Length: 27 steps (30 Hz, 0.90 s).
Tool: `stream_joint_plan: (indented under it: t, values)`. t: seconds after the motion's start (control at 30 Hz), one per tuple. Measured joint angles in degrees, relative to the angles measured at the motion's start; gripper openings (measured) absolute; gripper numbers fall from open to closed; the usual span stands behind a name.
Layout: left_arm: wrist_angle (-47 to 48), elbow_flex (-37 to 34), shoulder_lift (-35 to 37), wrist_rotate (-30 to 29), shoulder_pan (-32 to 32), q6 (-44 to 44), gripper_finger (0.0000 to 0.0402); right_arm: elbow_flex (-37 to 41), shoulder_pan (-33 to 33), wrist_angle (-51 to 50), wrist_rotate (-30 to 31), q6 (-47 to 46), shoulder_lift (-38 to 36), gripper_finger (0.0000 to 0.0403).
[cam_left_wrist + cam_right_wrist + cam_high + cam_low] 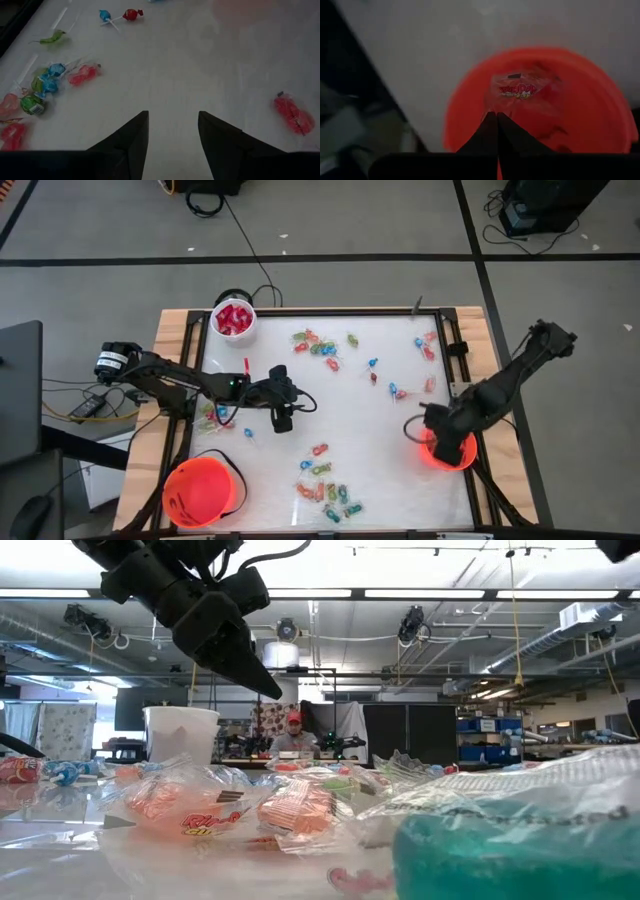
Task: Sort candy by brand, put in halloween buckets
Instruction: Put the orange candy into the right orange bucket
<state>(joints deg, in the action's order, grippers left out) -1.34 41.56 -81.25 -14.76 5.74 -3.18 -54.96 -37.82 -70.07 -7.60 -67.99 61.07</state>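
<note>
My right gripper hangs over the right orange bucket, shut on a red candy packet. My left gripper stands open above the table's middle left, nothing between its fingers. Loose candy lies in groups on the table: at the far middle, at the far right, near the front and beside the left arm. A second orange bucket stands at the front left. A white bucket holding red packets stands at the far left. My right gripper pinches the red packet by one end between its two shut fingertips, coming from above and pointing steeply down. The packet hangs past the fingertips over the bucket's opening, its printed label showing. It is clear of the table.
The table has raised dark rails along its sides. In the left wrist view a red packet lies off to one side, a cluster of lollipops and wrapped pieces to the other. The stretch of table ahead of the left fingers is bare.
</note>
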Motion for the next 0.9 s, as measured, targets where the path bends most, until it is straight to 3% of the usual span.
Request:
stream_joint_plan:
  t: [0.13, 0.27, 0.53, 0.63, 0.73, 0.8, 0.9]
  values:
    - [0.0, 0.0, 0.0, 0.0, 0.0, -0.1, 0.0176, 0.0, -4.0, -3.9, 0.8, -1.2, 4.2, 0.0009]
    - [-0.6, 0.0, 0.0, 0.0, 0.0, -0.4, 0.0176, 0.0, -5.4, -4.0, 6.8, -1.7, 4.9, 0.0027]
    - [-1.4, 0.0, 0.0, 0.0, 0.0, -1.8, 0.0176, 0.0, -7.1, -3.5, 11.3, -4.0, 1.2, 0.0111]
    - [-1.8, 0.0, 0.0, 0.0, 0.0, -1.7, 0.0176, 0.0, -7.8, -0.4, 18.8, 3.6, -0.4, 0.0138]
    - [-3.3, 0.0, 0.0, 0.0, 0.0, -1.4, 0.0176, 0.0, -7.9, 7.3, 36.6, 16.6, -2.4, 0.0151]
    - [-4.5, 0.0, 0.0, 0.0, 0.0, -1.4, 0.0176, 0.2, -7.0, 13.6, 45.2, 26.0, -3.2, 0.0151]
    - [-4.7, 0.0, 0.0, 0.0, 0.1, -1.4, 0.0176, 3.9, -3.7, 24.6, 46.7, 38.5, -4.7, 0.0148]
